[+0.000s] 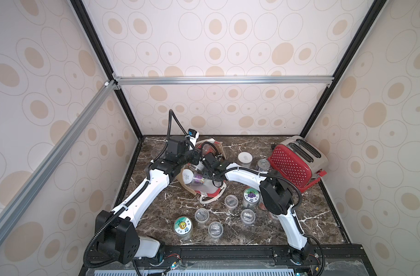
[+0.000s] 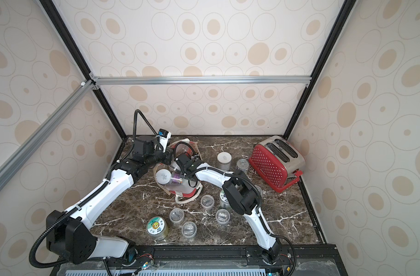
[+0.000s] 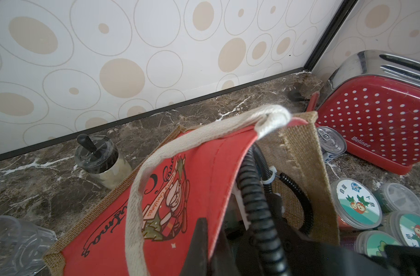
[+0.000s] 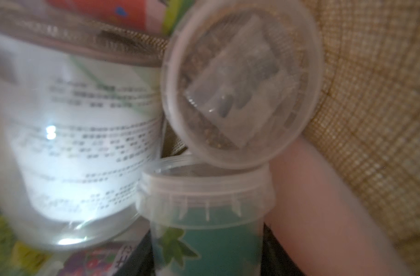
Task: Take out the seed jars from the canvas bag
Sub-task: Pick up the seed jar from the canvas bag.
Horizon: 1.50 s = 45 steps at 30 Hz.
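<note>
Teal-labelled seed jar (image 4: 205, 208) fills right-wrist view, inside canvas bag (image 3: 297, 148), between right gripper (image 4: 205, 253) jaws; whether they bite, cannot tell. Meanwhile left gripper (image 3: 212, 236) clenched on bag's red panel (image 3: 180, 181), likely propping the mouth open. Bag lies tipped, back left of table (image 1: 323, 215). Legible: "Belinee" on toaster (image 3: 371, 119), "Christmas" on bag.

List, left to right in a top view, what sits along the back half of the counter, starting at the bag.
canvas bag → white-lidded jar → tin can → red toaster. The nearer jars are left out; several overlap this row's order.
</note>
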Motion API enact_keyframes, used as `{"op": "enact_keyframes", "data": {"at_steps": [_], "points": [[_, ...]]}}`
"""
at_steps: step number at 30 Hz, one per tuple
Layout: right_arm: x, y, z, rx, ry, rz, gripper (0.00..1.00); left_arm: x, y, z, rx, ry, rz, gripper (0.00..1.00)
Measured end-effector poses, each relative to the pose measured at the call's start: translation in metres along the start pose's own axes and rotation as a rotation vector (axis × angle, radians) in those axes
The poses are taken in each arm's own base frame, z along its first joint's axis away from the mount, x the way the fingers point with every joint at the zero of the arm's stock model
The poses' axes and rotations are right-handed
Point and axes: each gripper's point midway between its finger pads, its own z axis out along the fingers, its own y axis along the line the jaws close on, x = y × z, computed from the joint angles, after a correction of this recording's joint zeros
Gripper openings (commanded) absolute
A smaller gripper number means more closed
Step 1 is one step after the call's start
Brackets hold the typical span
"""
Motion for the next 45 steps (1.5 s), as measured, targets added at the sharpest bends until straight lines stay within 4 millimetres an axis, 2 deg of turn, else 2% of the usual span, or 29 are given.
{"op": "enact_keyframes", "data": {"at_steps": [6, 15, 26, 31, 39, 45], "points": [[-0.004, 0.010, -0.025, -0.082, -0.006, -0.063, 0.49, 0.001, 0.003, 0.004, -0.015, 0.016, -0.002, 0.00], [-0.012, 0.025, -0.077, -0.252, -0.058, -0.123, 0.49, 0.009, 0.005, 0.009, -0.023, 0.045, -0.008, 0.00], [-0.004, 0.033, -0.116, -0.426, -0.145, -0.276, 0.49, 0.004, 0.007, 0.010, -0.036, 0.051, -0.028, 0.00], [0.002, 0.044, -0.148, -0.520, -0.209, -0.372, 0.49, 0.001, 0.010, 0.015, -0.050, 0.062, -0.030, 0.00], [0.012, 0.071, -0.212, -0.664, -0.326, -0.520, 0.49, 0.002, 0.016, 0.035, -0.071, 0.117, -0.036, 0.00], [0.026, 0.076, -0.235, -0.701, -0.359, -0.608, 0.50, -0.003, 0.030, 0.063, -0.098, 0.193, -0.060, 0.00]]}}
